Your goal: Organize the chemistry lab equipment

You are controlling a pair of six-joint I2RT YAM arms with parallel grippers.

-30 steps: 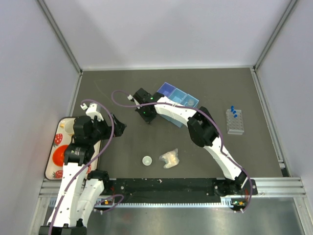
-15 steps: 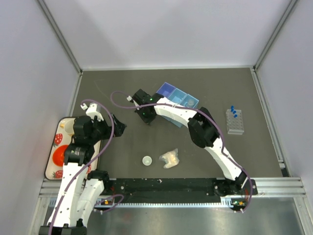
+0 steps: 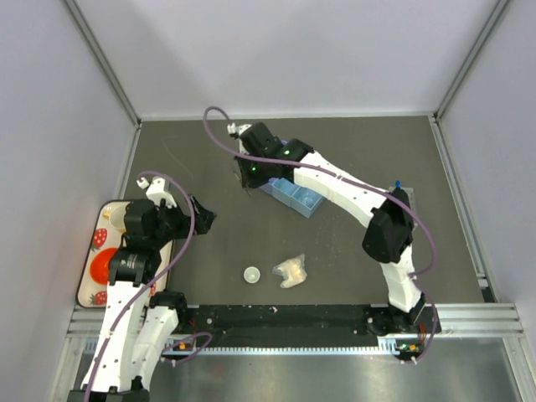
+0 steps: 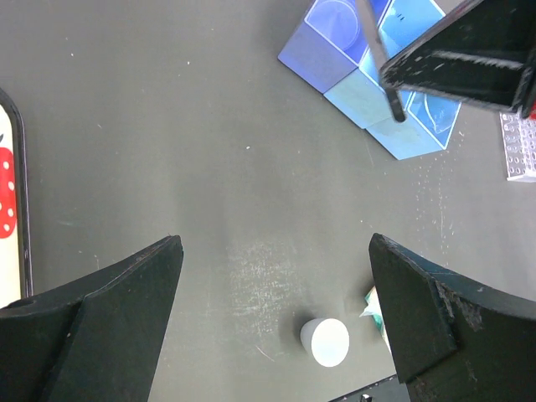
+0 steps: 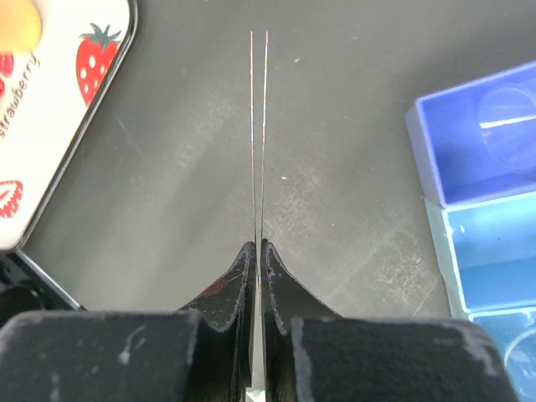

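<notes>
Beside the blue three-compartment plastic box [image 4: 314, 63], right gripper [image 5: 259, 251] pinches a pair of thin straight tweezers [image 4: 381, 63] by one end; it may slip. Left gripper [image 4: 275, 243] gapes wide.

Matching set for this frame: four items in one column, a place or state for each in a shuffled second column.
Column 1
1. white dish
2. strawberry-print tray
3. left gripper
4. right gripper

Column 2
A. shut on a pair of thin tweezers
B. at the left edge of the table
C. open, holding nothing
D. just left of the pale packet

Pairs: 1-D, 2-B, 3-C, 4-A
</notes>
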